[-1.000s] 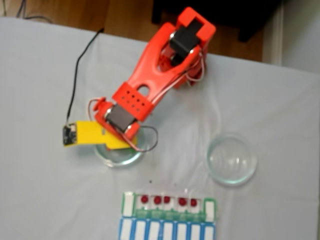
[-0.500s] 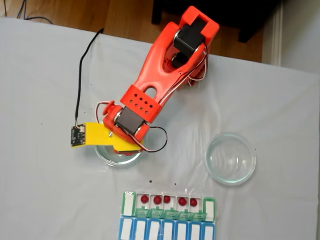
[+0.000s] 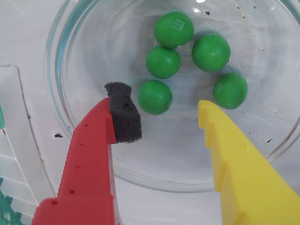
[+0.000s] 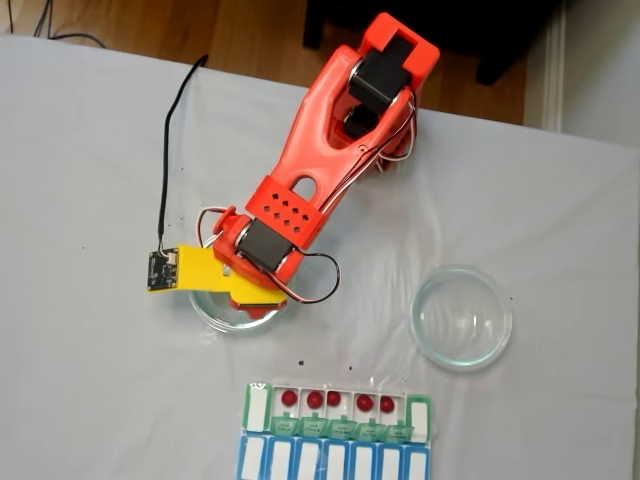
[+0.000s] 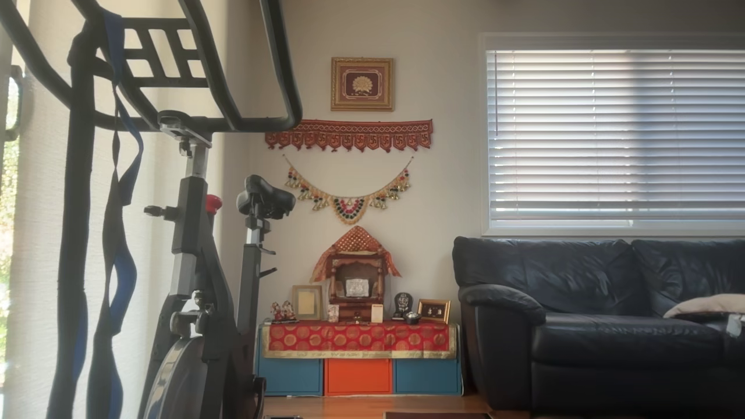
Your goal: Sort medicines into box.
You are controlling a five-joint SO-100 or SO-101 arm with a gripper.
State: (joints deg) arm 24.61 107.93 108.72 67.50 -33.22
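In the wrist view, several bright green medicines point(image 3: 162, 62) lie together in a round glass dish point(image 3: 65, 117). My gripper point(image 3: 161, 104) is open just above the dish, its red finger with a black foam pad point(image 3: 124, 115) on the left and the yellow finger point(image 3: 225, 150) on the right. The nearest green ball point(image 3: 155, 97) sits just beyond the gap between the tips. In the fixed view, the orange arm point(image 4: 300, 190) covers that dish point(image 4: 215, 312). The box point(image 4: 256, 408) lies below it, with several dark red medicines point(image 4: 315, 399) in its open white compartments.
A second glass dish point(image 4: 462, 318) with nothing visible in it stands to the right in the fixed view. A blue-lidded row point(image 4: 335, 462) lies against the box's near side. A black cable point(image 4: 165, 150) runs from the wrist to the table's far edge. The other view shows a room.
The wrist has shifted slightly rightward over the left dish in the fixed view, with the arm bending a little further forward. Dishes, box and red balls have not moved.
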